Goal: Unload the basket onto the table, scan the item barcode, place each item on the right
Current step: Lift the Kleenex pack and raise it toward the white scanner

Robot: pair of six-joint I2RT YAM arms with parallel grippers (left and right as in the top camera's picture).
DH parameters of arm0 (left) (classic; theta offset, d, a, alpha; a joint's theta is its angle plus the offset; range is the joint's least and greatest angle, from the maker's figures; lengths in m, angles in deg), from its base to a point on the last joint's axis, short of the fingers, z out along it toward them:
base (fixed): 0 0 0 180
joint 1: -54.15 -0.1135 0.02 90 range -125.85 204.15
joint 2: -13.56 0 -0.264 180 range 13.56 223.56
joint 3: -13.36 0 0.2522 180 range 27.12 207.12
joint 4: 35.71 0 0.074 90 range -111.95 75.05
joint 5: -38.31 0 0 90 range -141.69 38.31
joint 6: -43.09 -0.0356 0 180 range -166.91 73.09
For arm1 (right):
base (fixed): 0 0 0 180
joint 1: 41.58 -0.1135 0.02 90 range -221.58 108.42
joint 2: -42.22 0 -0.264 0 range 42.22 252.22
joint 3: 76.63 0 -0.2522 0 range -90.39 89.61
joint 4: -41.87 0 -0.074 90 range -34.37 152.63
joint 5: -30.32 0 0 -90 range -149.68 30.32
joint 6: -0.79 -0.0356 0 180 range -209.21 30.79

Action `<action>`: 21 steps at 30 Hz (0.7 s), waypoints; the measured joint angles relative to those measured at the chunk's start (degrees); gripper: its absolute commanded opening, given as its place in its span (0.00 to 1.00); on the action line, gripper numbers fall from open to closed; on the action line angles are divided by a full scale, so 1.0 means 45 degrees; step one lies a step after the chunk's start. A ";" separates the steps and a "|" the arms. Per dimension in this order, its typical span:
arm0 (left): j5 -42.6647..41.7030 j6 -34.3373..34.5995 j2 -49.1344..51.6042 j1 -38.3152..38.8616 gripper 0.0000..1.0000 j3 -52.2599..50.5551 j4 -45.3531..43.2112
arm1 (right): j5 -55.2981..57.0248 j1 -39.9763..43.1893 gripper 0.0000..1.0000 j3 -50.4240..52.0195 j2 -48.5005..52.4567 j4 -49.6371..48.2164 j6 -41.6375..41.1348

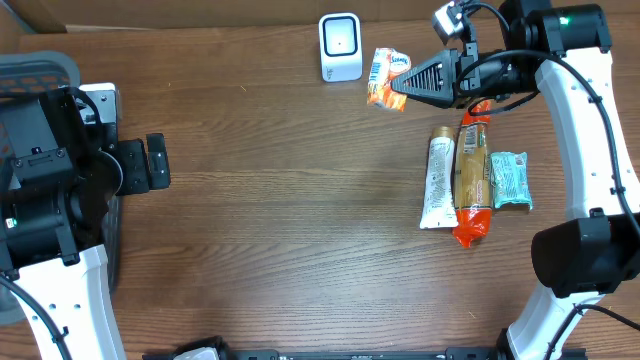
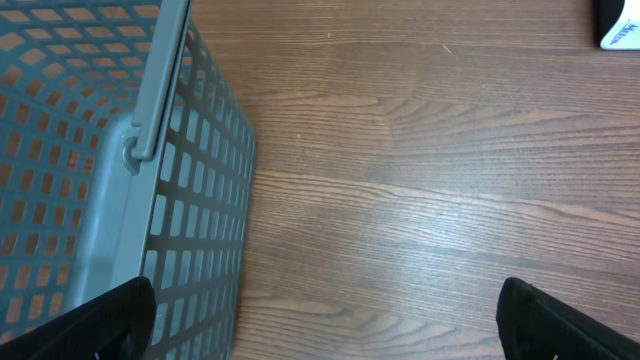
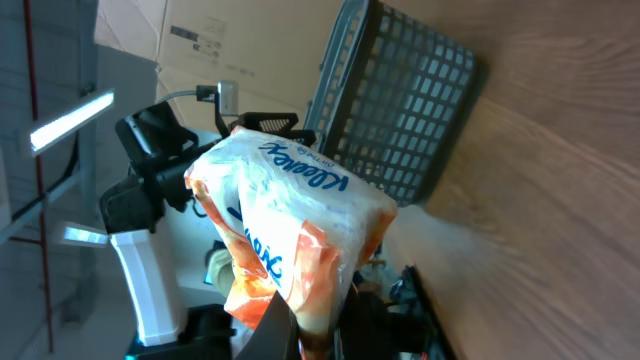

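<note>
Tissue pack [image 1: 385, 77], white and orange, hung above the tabletop [image 1: 280, 220] near its far edge, clenched at one end by the right gripper [image 1: 400, 88]. The pack jutted from the fingertips toward the white scanner [image 1: 340, 47], which stood just beside it on the side away from the arm, not touching it. Its long axis seemed to run crosswise to the gripper's reach. No barcode could be made out. The right arm was far nearer; the left gripper [image 1: 157, 163] sat with jaws spread wide by the grey basket [image 2: 120, 200] at the left edge. Likely next: a short carry or turn toward the scanner's face
</note>
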 measured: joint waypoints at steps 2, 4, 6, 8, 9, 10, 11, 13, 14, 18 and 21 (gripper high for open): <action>0.0000 0.0005 0.0000 0.0000 1.00 0.0000 0.0000 | 0.0743 -0.0063 0.04 0.0000 0.0000 -0.0379 -0.0228; 0.0000 0.0000 0.0000 0.0000 1.00 0.0000 0.0000 | 0.2147 -0.0219 0.04 0.0000 0.0000 -0.1049 -0.0889; 0.0000 0.0005 0.0000 0.0000 1.00 0.0000 0.0005 | 0.4124 -0.0665 0.03 0.0000 0.0000 -0.1938 -0.1943; 0.0000 0.0005 0.0000 0.0000 1.00 0.0000 0.0000 | 0.6091 -0.1292 0.03 0.0000 0.0000 -0.2618 -0.2943; 0.0000 0.0000 0.0000 0.0000 1.00 0.0000 0.0000 | 0.7159 -0.1647 0.03 0.0000 0.0000 -0.2958 -0.3468; 0.0000 0.0005 0.0000 0.0000 1.00 0.0000 0.0000 | 0.7902 -0.1904 0.03 0.0000 0.0000 -0.3147 -0.3823; 0.0000 0.0005 0.0000 0.0000 1.00 0.0000 0.0000 | 0.8961 -0.2239 0.03 0.0000 0.0000 -0.3351 -0.4342; 0.0000 0.0005 0.0000 0.0000 1.00 0.0000 0.0000 | 1.0501 -0.2667 0.03 -0.0034 0.0000 -0.3453 -0.4979; 0.0000 0.0005 0.0000 0.0000 1.00 0.0000 0.0000 | 1.1453 -0.2822 0.03 -0.0131 0.0000 -0.3429 -0.5338; 0.0000 0.0000 0.0000 0.0000 1.00 0.0000 0.0000 | 1.4183 -0.2890 0.03 -0.0947 0.0000 -0.3356 -0.6173; 0.0000 0.0000 0.0000 0.0000 1.00 0.0000 0.0000 | 1.5800 -0.2866 0.03 -0.1710 0.0000 -0.3473 -0.6562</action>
